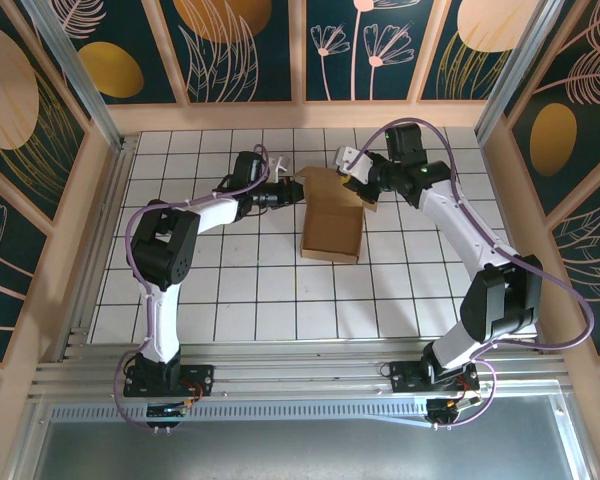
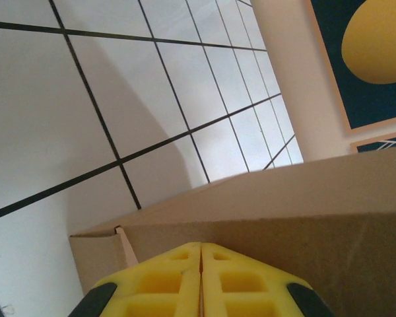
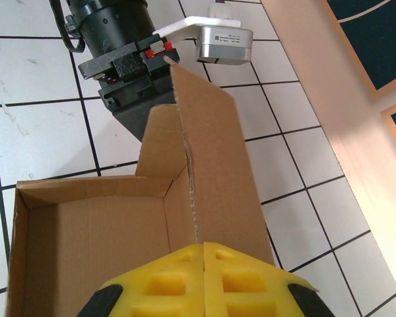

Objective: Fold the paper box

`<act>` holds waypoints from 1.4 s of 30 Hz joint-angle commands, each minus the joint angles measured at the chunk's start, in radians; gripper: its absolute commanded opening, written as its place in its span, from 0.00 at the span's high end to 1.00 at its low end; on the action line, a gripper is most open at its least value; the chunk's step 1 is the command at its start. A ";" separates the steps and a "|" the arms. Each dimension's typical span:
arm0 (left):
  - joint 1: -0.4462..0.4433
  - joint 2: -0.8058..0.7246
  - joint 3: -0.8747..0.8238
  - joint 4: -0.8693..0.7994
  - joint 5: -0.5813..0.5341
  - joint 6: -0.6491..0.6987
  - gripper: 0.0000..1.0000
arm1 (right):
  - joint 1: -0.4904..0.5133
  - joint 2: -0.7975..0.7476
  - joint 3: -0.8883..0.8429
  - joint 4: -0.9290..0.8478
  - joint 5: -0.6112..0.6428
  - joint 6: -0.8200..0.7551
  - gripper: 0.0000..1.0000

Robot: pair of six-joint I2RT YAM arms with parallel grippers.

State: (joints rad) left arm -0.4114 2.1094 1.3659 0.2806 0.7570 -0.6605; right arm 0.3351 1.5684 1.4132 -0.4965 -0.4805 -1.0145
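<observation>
The paper box (image 3: 86, 251) is matt brown cardboard (faintly ribbed) — the tiled table (image 1: 240, 300) glossy white.

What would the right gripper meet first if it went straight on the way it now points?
The paper box: the right gripper has its fingers shut on the upright flap, which runs straight ahead. Beyond it, probably the left gripper.

A table (image 1: 240, 300) of white tiles with dark grout lines sits under even light. Around the table stand dark blue walls (image 1: 330, 80) painted with gold discs and pale pink leaves, framed by light wooden beams (image 1: 230, 115). Metal rails (image 1: 300, 375) run along the table's near edge.
</observation>
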 commanded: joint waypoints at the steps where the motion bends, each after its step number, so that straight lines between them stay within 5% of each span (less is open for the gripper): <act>1: -0.024 0.025 -0.007 0.045 0.051 -0.020 0.92 | 0.011 -0.004 -0.017 0.023 -0.018 0.021 0.93; 19: -0.026 0.003 -0.129 0.037 -0.021 0.021 0.89 | 0.051 -0.178 -0.233 0.155 0.030 0.095 0.87; 27: -0.026 -0.021 -0.119 -0.008 -0.074 0.055 0.88 | 0.027 -0.315 -0.327 0.314 0.073 0.404 0.51; 36: -0.028 -0.300 -0.354 0.110 -0.288 0.239 0.64 | -0.384 -0.357 -0.528 0.643 -0.365 0.761 0.44; 42: -0.050 -0.424 -0.484 0.186 -0.257 0.437 0.49 | -0.497 -0.163 -0.535 0.692 -0.401 0.611 0.44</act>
State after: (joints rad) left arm -0.4377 1.7248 0.9386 0.3916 0.4992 -0.3744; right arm -0.1265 1.3415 0.8963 0.1337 -0.7967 -0.3618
